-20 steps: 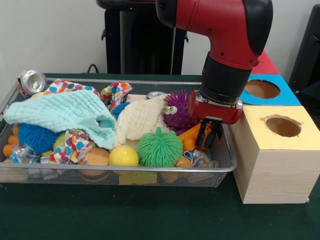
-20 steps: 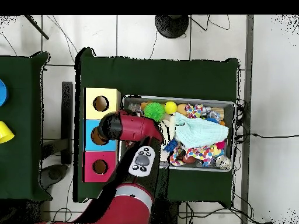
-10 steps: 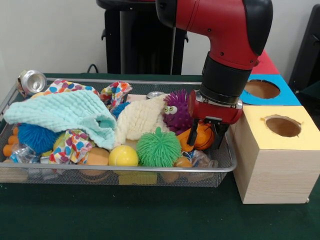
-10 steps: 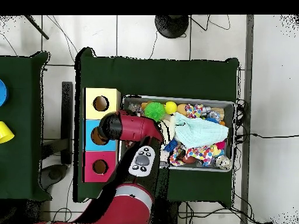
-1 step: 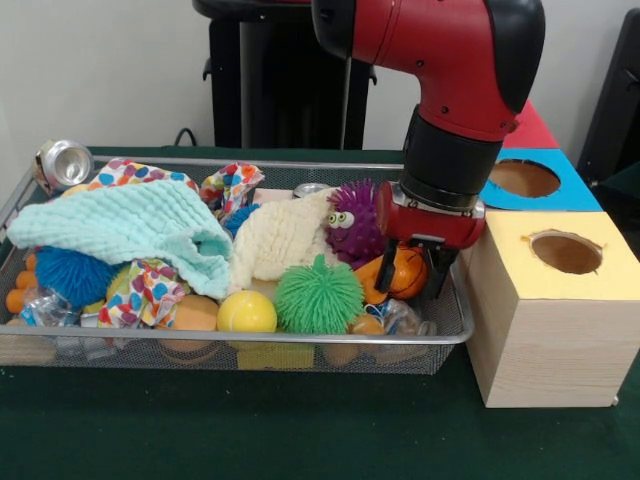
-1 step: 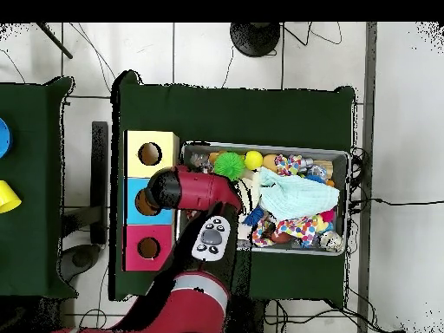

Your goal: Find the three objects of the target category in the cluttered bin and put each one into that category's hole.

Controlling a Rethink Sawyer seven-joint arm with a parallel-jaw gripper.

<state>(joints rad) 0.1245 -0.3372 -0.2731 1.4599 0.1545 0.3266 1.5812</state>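
In the front view my gripper hangs at the right end of the wire bin, shut on an orange ball with black lines down in the clutter. Close by lie a purple spiky toy with eyes, a green spiky ball and a yellow ball. To the right stands the yellow box, its round hole on top. In the overhead view the red arm hides the gripper and the ball.
A mint cloth, a cream cloth, patterned cloths and a crushed can fill the bin. Behind the yellow box stand a blue box and a red box. From above, the yellow, blue and red boxes stand in a row.
A second ago the fingers were down in the bin's right end with no ball between them. The orange ball now sits between them.
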